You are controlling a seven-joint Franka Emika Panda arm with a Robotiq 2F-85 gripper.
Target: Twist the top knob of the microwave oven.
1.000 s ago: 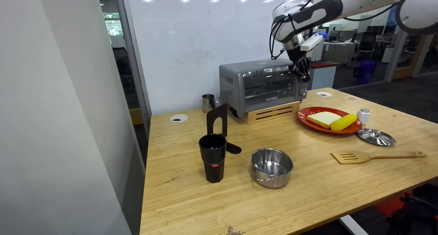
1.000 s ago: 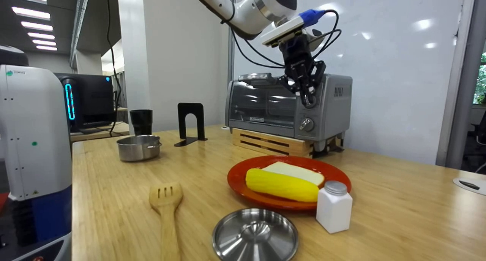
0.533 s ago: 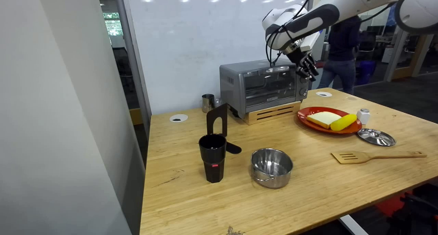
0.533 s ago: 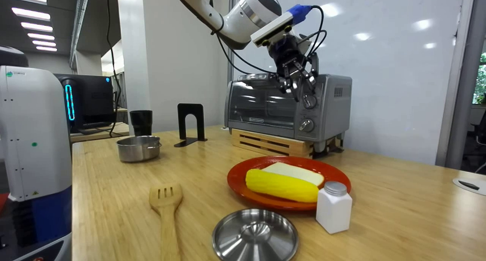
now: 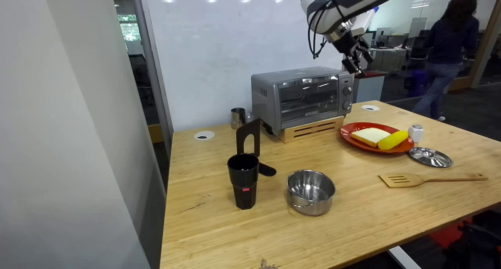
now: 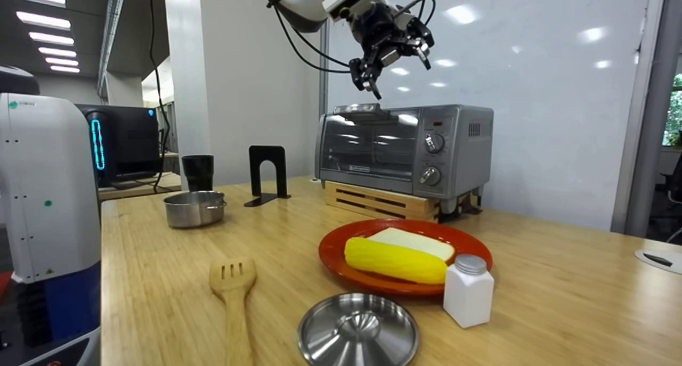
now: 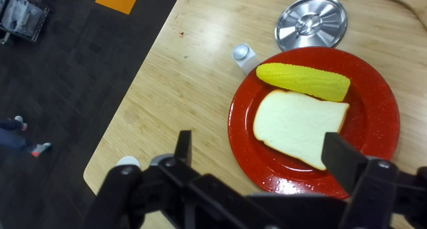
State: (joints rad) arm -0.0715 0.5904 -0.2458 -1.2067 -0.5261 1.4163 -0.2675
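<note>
The microwave oven (image 6: pixel 471 153) is a grey countertop oven with a glass door, standing on a wooden rack at the back of the table. Its top knob (image 6: pixel 433 142), round with a silver grip, sits on the right-hand panel above a similar lower knob (image 6: pixel 430 176). In both exterior views the top knob (image 5: pixel 347 90) is uncovered and nothing touches it. My gripper (image 6: pixel 403 82) hangs above the oven and in front of its panel, jaws spread wide. Seen from the wrist, the gripper (image 7: pixel 257 135) has nothing between its fingers, and the oven is out of view.
Below the gripper lies a red plate (image 7: pixel 380 112) with bread (image 7: pixel 297 122) and yellow corn (image 7: pixel 303 79). Close by are a white shaker (image 6: pixel 469 294), a steel lid (image 6: pixel 358 328) and a wooden spatula (image 6: pixel 234 286). A pot (image 5: pixel 311 192), black cup (image 5: pixel 243 181) and black bookend (image 5: pixel 248 138) stand farther off.
My gripper was shut at the top knob a second ago. It has opened wide and lifted up and away, uncovering the knob. A person walks through the background.
</note>
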